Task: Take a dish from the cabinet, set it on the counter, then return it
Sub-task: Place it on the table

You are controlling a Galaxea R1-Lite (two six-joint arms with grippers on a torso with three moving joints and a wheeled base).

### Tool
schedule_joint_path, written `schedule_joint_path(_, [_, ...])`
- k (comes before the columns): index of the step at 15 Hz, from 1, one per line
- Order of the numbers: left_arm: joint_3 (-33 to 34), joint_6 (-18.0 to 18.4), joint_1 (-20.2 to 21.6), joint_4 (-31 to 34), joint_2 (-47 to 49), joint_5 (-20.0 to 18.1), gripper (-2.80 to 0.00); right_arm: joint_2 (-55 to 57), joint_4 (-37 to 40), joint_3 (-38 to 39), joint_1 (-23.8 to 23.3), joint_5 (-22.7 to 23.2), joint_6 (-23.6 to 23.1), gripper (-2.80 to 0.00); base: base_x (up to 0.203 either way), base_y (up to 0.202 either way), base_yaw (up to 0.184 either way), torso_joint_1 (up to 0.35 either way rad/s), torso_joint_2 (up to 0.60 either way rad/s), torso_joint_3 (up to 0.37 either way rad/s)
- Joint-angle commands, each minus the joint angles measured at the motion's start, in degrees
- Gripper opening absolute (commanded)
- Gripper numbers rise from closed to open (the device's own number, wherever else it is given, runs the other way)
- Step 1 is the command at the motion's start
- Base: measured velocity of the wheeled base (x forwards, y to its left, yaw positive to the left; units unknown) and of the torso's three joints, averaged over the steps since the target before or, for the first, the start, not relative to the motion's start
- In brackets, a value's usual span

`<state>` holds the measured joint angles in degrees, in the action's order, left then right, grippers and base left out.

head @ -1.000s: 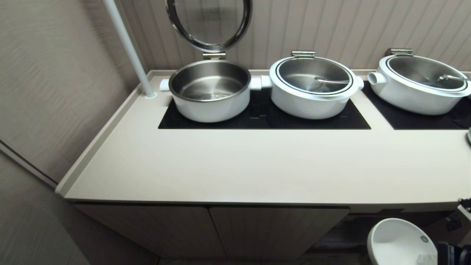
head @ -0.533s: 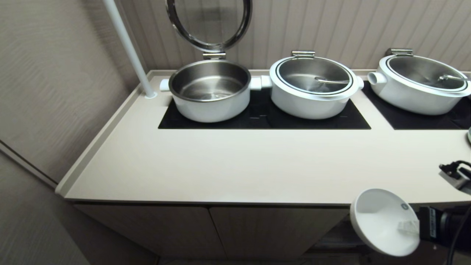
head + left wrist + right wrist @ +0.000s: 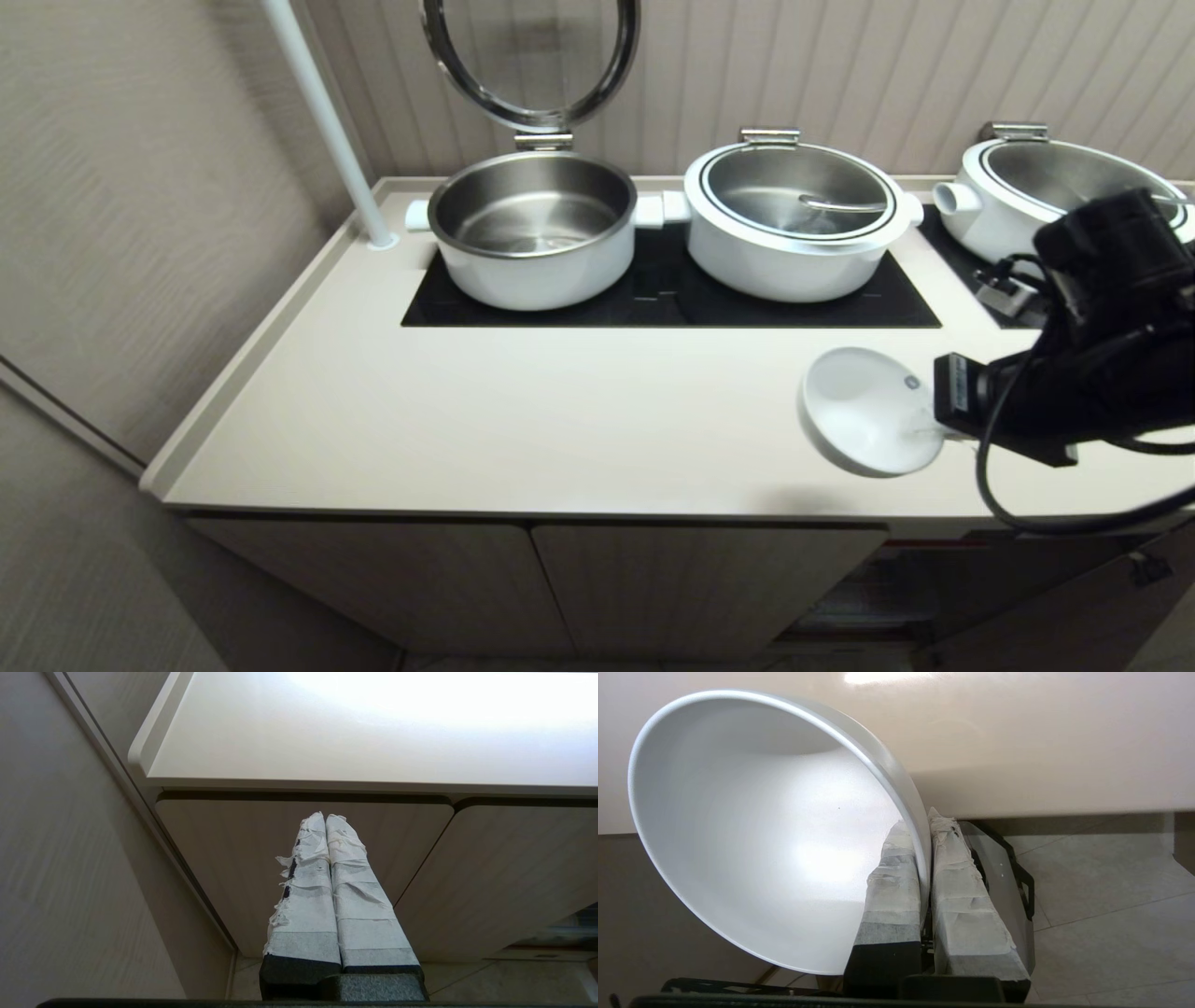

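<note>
Right claw [image 3: 934,422] at right of the head frame is pinching the dish [image 3: 868,411] by its rim (tilted, open side facing camera), holding it over the table [image 3: 560,420] front edge. Left claw [image 3: 326,821] is sitting closed and empty before the cabinet [image 3: 261,858] doors.

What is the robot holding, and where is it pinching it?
The right gripper holds the white dish by its rim, one finger inside and one outside. The left gripper holds nothing.
</note>
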<state>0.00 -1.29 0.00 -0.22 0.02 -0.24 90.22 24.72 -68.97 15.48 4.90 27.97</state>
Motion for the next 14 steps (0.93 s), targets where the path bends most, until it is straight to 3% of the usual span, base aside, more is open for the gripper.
schedule_joint_path(1, [0.0,0.0,0.0,0.0,0.0,0.0,-2.80,10.4,2.9,-9.3,0.8,1.3,0.2,-2.80,0.000,0.000,0.000,0.000,0.00,0.000])
schedule_joint_path(5, [0.0,0.0,0.0,0.0,0.0,0.0,-2.80,20.0,7.1,-19.2,1.3,4.4,0.2,-2.80,0.000,0.000,0.000,0.000,0.00,0.000])
schedule_joint_path(10, [0.0,0.0,0.0,0.0,0.0,0.0,-2.80,27.6,9.0,-28.4,1.0,4.4,-0.4,-2.80,0.000,0.000,0.000,0.000,0.00,0.000])
schedule_joint_path(14, [0.0,0.0,0.0,0.0,0.0,0.0,-2.80,30.4,12.2,-34.2,0.6,4.1,-4.8,-2.80,0.000,0.000,0.000,0.000,0.00,0.000])
